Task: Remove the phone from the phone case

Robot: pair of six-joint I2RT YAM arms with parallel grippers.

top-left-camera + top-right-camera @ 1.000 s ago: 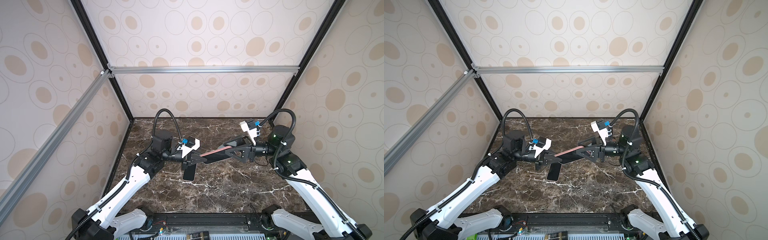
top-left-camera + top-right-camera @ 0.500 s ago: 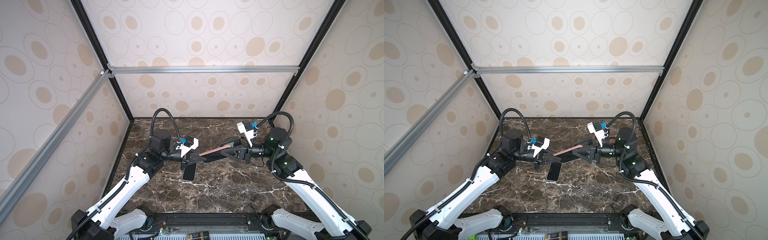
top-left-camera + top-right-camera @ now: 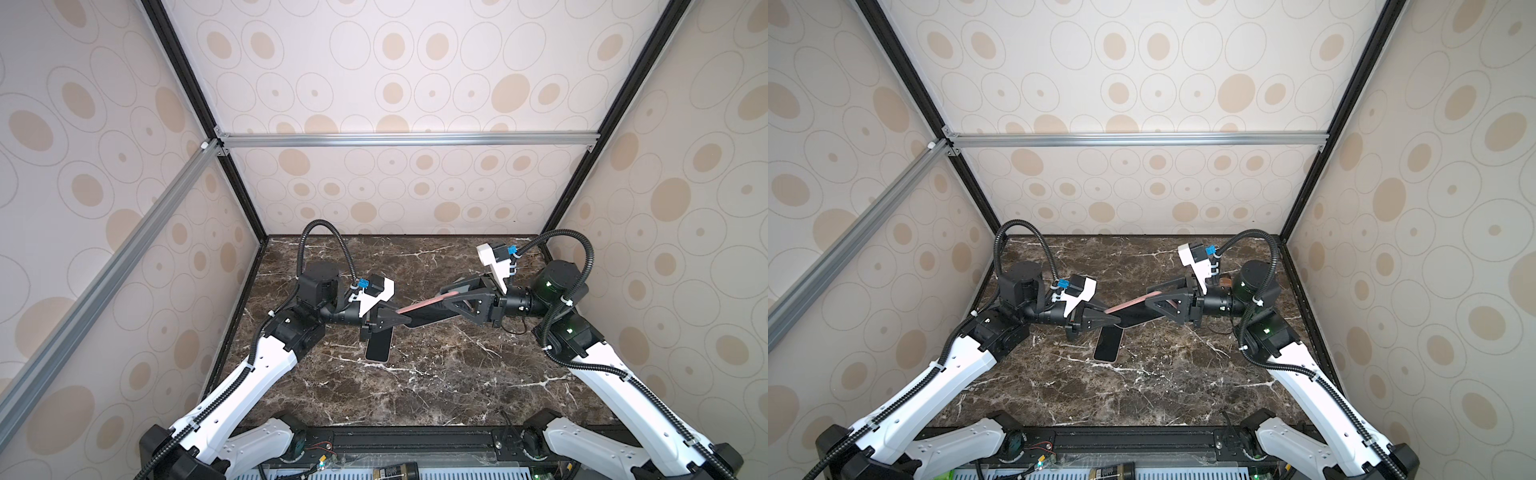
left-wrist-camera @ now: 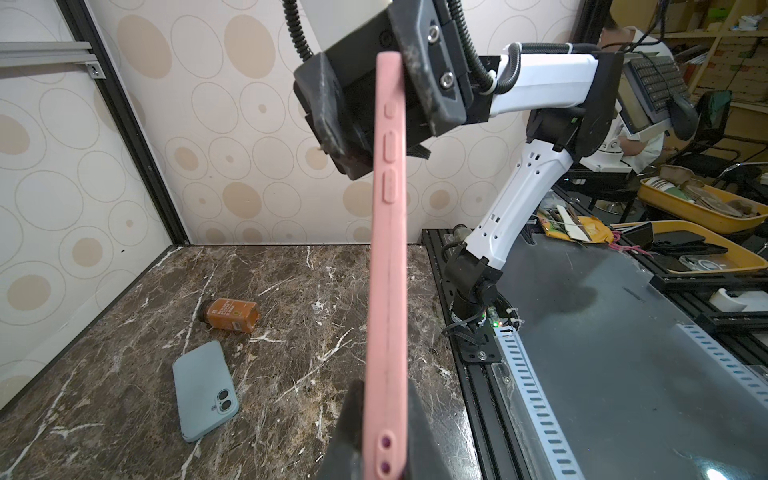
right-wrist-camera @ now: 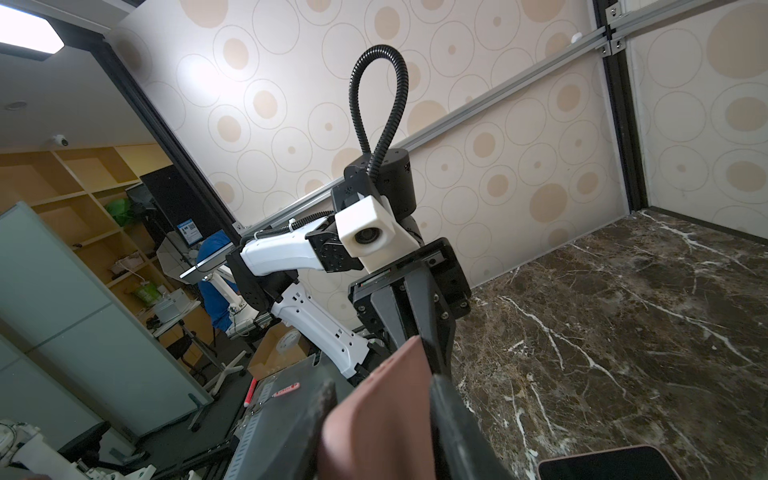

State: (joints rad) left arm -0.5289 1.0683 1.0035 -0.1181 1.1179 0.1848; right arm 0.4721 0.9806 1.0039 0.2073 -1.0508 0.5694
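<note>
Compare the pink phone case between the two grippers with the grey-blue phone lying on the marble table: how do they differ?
Support: the pink phone case is held in the air, one end in the shut jaws of the left gripper; the grey-blue phone lies free on the marble table.
Pose: the case is turned on edge, side buttons showing; the phone lies flat, two lenses up.
Both are slim, with rounded corners.

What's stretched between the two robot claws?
A pink phone case, pinched by the left gripper, reaching into the right gripper; both top views show it.
</note>
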